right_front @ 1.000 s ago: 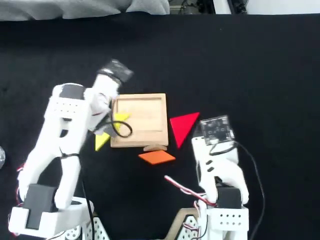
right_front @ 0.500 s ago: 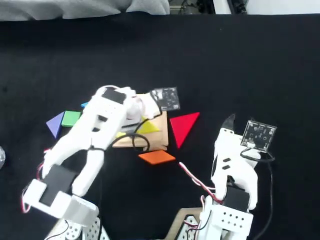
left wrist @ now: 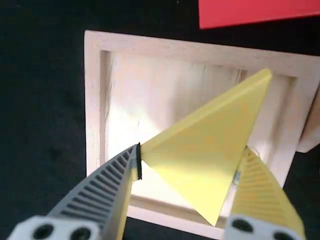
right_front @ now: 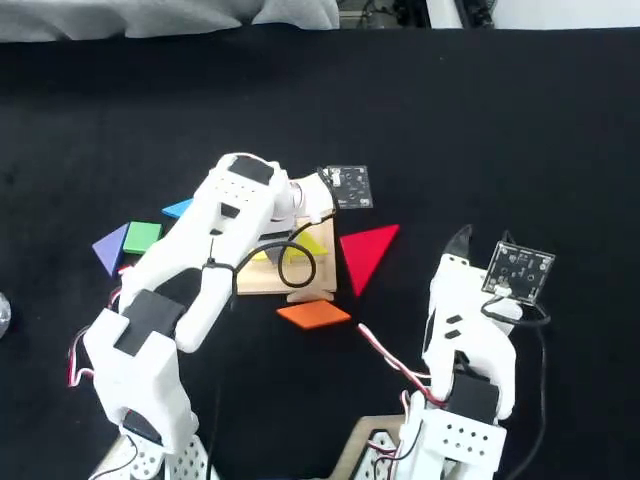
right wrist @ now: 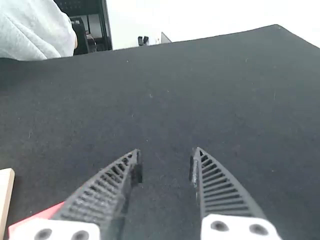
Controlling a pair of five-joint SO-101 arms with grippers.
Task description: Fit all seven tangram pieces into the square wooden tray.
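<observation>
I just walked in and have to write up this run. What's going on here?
The left claw is shut on the yellow triangle and holds it tilted above the wooden tray, not yet laid flat. The right claw is open and holds nothing, above the black table. The red triangle and the orange piece lie next to the tray. The green piece, the purple piece and the blue piece lie on its other side.
</observation>
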